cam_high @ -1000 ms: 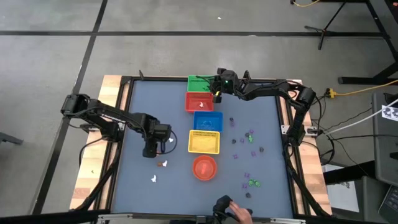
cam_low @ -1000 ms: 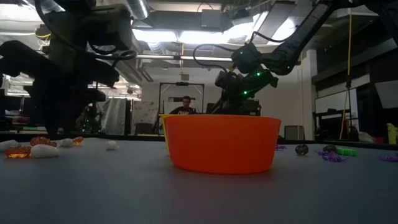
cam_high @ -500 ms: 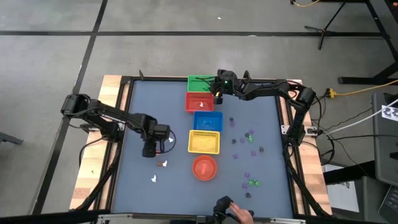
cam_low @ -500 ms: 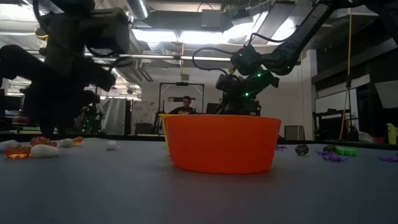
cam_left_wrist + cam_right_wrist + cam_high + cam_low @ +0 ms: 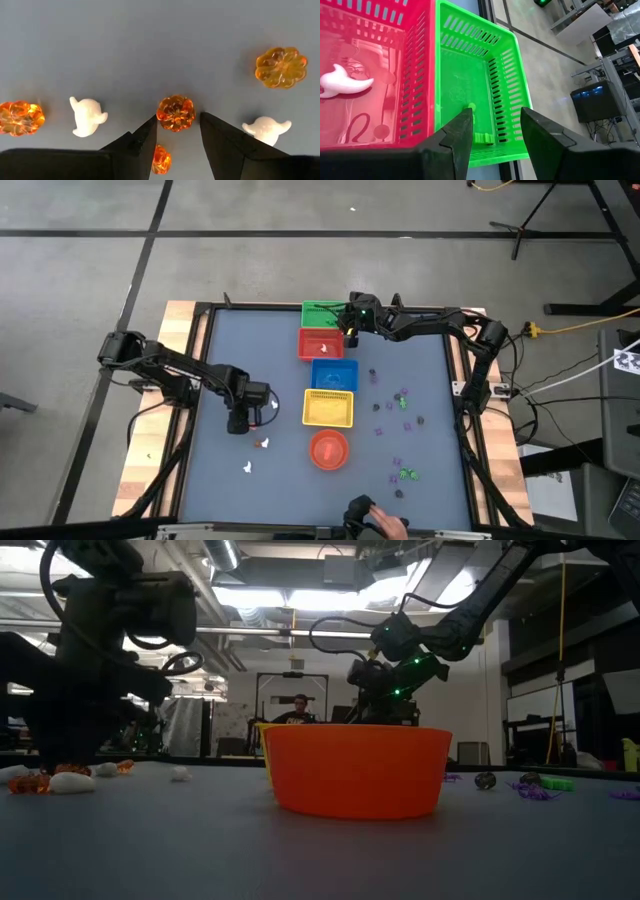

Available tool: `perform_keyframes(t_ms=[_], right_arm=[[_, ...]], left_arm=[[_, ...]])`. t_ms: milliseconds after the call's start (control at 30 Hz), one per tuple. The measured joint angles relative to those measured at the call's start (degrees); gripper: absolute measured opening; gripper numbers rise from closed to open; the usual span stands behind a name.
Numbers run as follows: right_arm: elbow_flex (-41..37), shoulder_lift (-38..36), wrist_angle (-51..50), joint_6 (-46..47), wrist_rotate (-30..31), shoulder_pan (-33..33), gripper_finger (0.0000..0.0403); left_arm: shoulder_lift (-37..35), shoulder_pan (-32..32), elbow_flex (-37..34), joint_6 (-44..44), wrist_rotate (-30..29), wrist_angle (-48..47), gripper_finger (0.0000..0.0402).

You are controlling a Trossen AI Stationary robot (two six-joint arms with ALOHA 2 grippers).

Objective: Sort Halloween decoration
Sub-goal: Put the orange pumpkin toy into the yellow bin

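— Where is the left gripper?
— Low over the table, fingers spread, an orange pumpkin trinket between the tips, not gripped. White ghosts and more pumpkins lie around it.
— And the right gripper?
— Parted and holding nothing above the green basket, where a green trinket lies. The red basket beside it holds a white ghost. Purple and green pieces lie scattered on the table's right side.
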Motion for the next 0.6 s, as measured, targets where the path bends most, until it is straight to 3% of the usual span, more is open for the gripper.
perform_keyframes(t_ms=[600], right_arm=[[0.0,0.0,-0.3,0.0,0.0,0.0,0.0166]], left_arm=[[0.0,0.0,0.0,-0.8,-0.6,0.7,0.0141]])
